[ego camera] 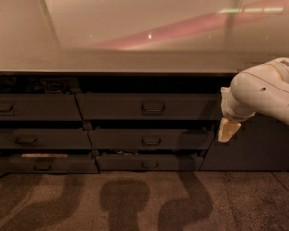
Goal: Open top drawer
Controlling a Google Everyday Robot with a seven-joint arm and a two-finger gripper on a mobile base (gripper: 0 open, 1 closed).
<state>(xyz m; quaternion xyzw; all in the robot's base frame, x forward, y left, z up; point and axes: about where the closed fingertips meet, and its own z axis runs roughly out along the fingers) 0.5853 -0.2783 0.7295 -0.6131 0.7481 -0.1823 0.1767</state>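
Barely begun — the top drawer [115,107] sits under the surface [135,61], handle [152,107] ungrasped, while the end effector [226,112] hovers well right of it, open or closed I cannot tell.

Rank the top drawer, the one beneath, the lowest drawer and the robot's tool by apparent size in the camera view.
Top drawer
drawer beneath
lowest drawer
tool, right of the drawers; seems nearer the camera, so unsure.

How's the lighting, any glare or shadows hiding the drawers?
Camera view: dim, warm light; pink glare streak on the countertop; top drawer dark, handle readable; blurred shadows on the floor; the hand, right of the drawers, is brightly lit.
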